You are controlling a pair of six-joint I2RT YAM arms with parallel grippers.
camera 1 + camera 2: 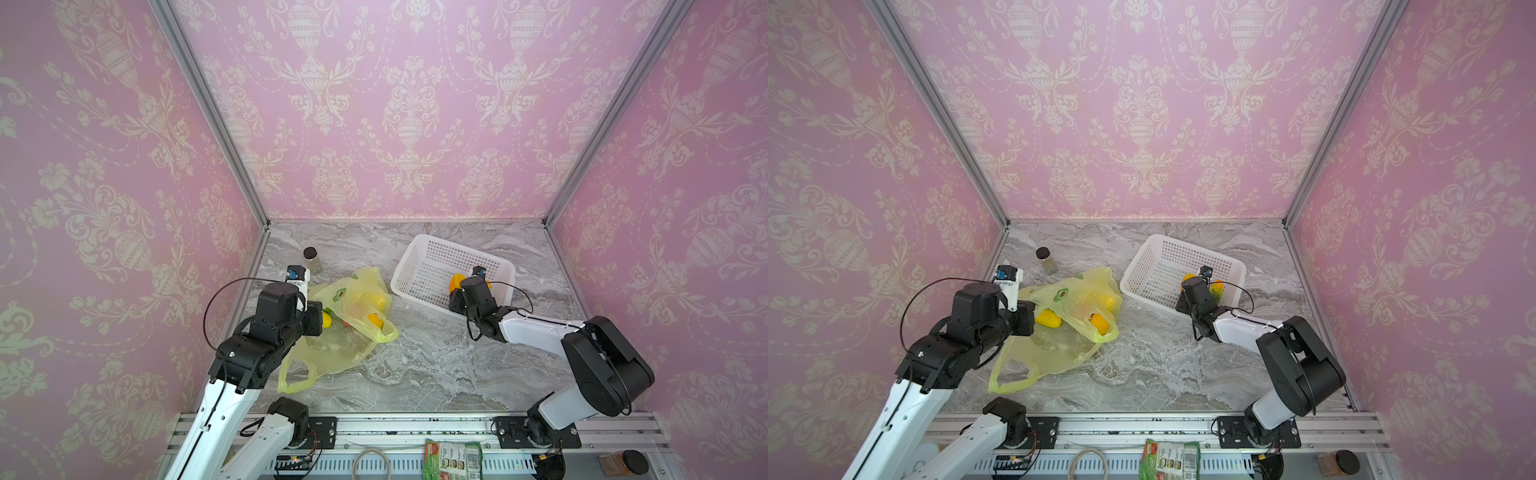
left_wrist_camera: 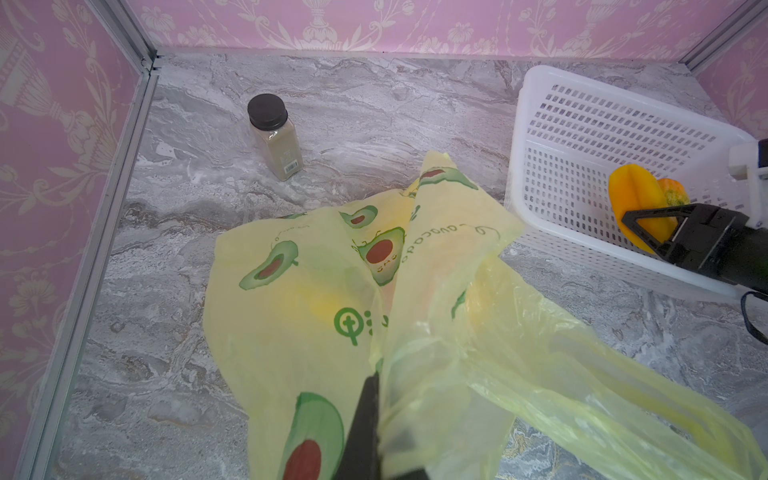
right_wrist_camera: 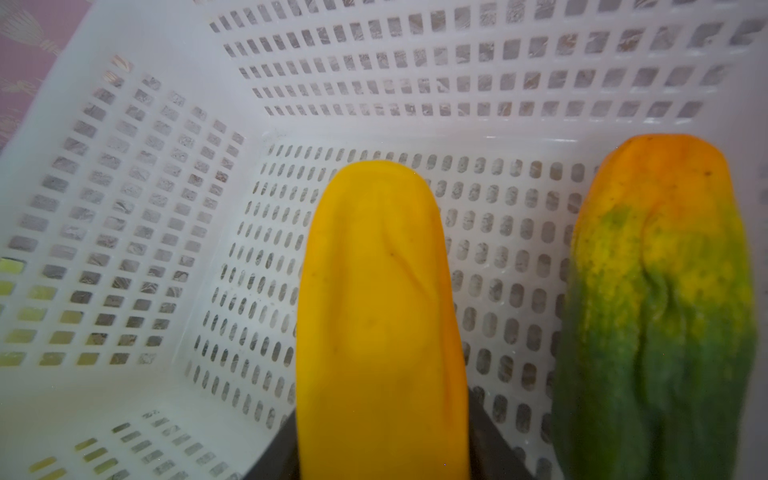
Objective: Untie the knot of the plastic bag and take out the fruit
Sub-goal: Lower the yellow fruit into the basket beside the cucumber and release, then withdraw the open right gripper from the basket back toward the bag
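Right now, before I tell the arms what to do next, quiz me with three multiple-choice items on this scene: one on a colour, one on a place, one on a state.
1. The jar's cap is: A white; B red; C black.
2. The green-orange piece lies: A beside the jar; B in the white basket; C on top of the jar.
3. The left hand is: A shut on the plastic bag; B open over the jar; C shut on a yellow fruit.

Answers:
1 C: the left wrist view shows a black cap.
2 B: the right wrist view shows it on the basket's perforated floor, beside a yellow piece.
3 A: the left wrist view shows its fingers pinching the bag's film.
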